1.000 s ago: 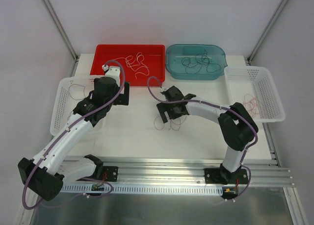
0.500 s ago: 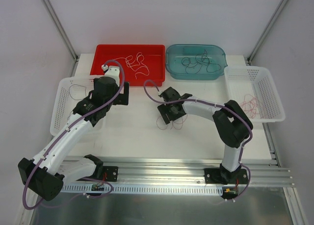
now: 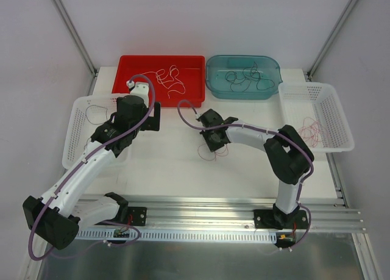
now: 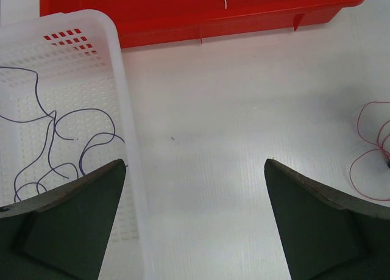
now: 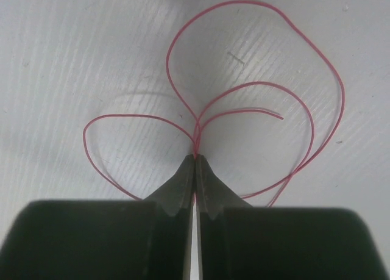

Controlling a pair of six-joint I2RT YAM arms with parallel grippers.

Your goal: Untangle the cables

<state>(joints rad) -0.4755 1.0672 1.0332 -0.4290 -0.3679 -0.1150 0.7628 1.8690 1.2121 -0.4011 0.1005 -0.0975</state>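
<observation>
Most cables [image 3: 244, 80] look sorted into bins [image 3: 159, 57] toward 12 o'clock; right claw [image 5: 195, 164] pinches a leftover red-pink cable [image 5: 167, 59], left claw [image 4: 194, 165] is spread.

rear: red tray [image 3: 194, 78], teal tub [image 3: 273, 69] | sides: left basket [image 3: 76, 130], right basket [image 3: 332, 106] | white table [image 3: 164, 164]
</observation>
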